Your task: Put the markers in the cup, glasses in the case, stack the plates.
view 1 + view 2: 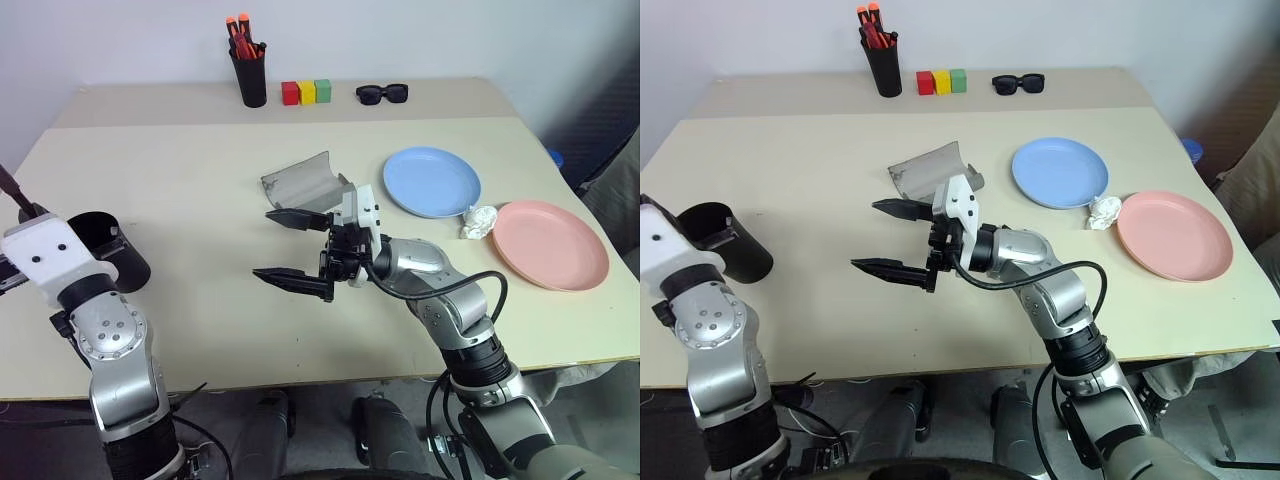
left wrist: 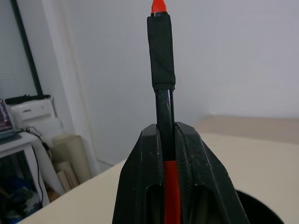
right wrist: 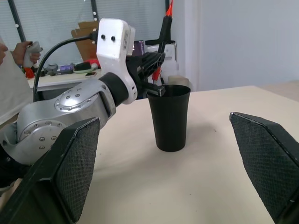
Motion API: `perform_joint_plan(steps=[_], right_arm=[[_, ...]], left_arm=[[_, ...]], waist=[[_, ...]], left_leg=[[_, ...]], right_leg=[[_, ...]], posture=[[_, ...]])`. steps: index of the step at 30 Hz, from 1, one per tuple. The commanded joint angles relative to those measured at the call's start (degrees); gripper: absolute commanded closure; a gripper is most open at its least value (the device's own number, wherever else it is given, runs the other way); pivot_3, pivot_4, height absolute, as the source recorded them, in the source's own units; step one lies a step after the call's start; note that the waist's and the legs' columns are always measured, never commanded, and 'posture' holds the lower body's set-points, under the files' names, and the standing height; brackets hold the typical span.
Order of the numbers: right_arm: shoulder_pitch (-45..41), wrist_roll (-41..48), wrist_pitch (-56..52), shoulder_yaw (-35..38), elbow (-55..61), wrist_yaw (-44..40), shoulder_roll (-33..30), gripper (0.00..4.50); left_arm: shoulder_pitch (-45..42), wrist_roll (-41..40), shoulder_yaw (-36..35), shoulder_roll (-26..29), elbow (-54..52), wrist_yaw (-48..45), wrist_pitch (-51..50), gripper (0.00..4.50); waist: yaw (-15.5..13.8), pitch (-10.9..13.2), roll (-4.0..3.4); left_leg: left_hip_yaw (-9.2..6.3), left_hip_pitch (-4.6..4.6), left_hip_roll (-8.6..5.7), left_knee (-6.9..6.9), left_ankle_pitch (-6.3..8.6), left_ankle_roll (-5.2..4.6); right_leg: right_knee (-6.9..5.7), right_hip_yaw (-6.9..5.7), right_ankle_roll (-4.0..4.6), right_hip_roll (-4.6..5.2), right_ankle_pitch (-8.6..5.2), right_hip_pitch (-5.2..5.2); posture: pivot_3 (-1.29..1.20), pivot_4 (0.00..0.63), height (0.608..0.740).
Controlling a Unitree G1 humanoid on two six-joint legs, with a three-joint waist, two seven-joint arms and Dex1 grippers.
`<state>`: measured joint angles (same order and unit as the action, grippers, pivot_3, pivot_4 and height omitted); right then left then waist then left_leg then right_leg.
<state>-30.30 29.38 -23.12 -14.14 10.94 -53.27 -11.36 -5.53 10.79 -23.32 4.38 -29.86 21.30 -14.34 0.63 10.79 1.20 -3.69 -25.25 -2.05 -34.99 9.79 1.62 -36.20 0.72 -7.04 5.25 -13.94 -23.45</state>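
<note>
Left hand [image 3: 152, 63] pinches the red marker with black ends [image 2: 161, 51] upright just above the wide matte black cup [image 3: 169, 116] at nine o'clock on the pale beige worktop [image 1: 180, 190]. Right hand [image 1: 295, 248] hangs spread wide at centre, beside the grey case [image 1: 300, 180]; light blue plate [image 1: 432, 180] and pink plate [image 1: 550, 243] lie at three o'clock, white walls behind.

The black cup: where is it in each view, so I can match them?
Left eye: the black cup, at the table's near left edge, behind the left arm.
Right eye: same spot.
Left wrist: a sliver of dark rim.
Right wrist: centre, upright.
Shared landmark: the left gripper holding the red marker over it.
</note>
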Motion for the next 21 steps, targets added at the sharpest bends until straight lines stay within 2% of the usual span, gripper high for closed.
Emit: perform_joint_plan(steps=[1, 4, 9, 13, 21], right_arm=[[-0.8, 0.2, 1.0, 0.2, 1.3, -0.1, 0.5, 0.0], [-0.6, 0.1, 1.0, 0.2, 1.3, 0.1, 0.5, 0.0], [-0.4, 0.1, 1.0, 0.1, 1.5, 0.2, 0.4, 0.0], [-0.3, 0.1, 1.0, 0.0, 1.5, 0.2, 0.4, 0.0], [-0.2, -0.1, 0.8, 0.0, 1.5, 0.4, 0.3, 0.0]], left_arm=[[0.4, 0.7, 0.6, -0.1, -1.0, 0.0, 1.8, 4.49], [0.8, 1.0, 1.0, -0.4, -0.8, 0.2, 2.1, 4.49], [1.2, 1.8, 1.6, -0.4, -0.9, 0.5, 1.9, 2.26], [1.0, 2.3, 1.8, -0.7, -1.1, 0.6, 1.5, 0.23], [-1.9, 1.3, 3.3, -0.5, -2.2, -0.9, 0.2, 0.23]], waist=[[0.0, 0.0, 0.0], [0.0, 0.0, 0.0], [0.0, 0.0, 0.0], [0.0, 0.0, 0.0], [-0.1, 0.0, 0.0]], left_leg=[[0.0, 0.0, 0.0, 0.0, 0.0, 0.0], [0.0, 0.0, 0.0, -0.01, 0.0, 0.0], [0.0, 0.0, 0.0, 0.0, 0.0, 0.0], [0.0, -0.01, 0.0, 0.0, 0.01, 0.0], [0.0, -0.01, 0.0, 0.0, 0.0, 0.0]], right_leg=[[0.0, 0.0, 0.0, 0.0, 0.0, 0.0], [0.01, 0.0, 0.0, 0.0, 0.0, 0.0], [0.01, 0.0, 0.01, 0.0, -0.01, 0.0], [0.02, 0.0, 0.09, 0.0, -0.05, 0.0], [0.01, -0.01, 0.11, 0.0, -0.06, 0.0]], posture=[[0.0, 0.15, 0.74], [0.0, 0.15, 0.74], [0.0, 0.15, 0.74], [0.0, 0.15, 0.74], [0.0, 0.15, 0.74]])
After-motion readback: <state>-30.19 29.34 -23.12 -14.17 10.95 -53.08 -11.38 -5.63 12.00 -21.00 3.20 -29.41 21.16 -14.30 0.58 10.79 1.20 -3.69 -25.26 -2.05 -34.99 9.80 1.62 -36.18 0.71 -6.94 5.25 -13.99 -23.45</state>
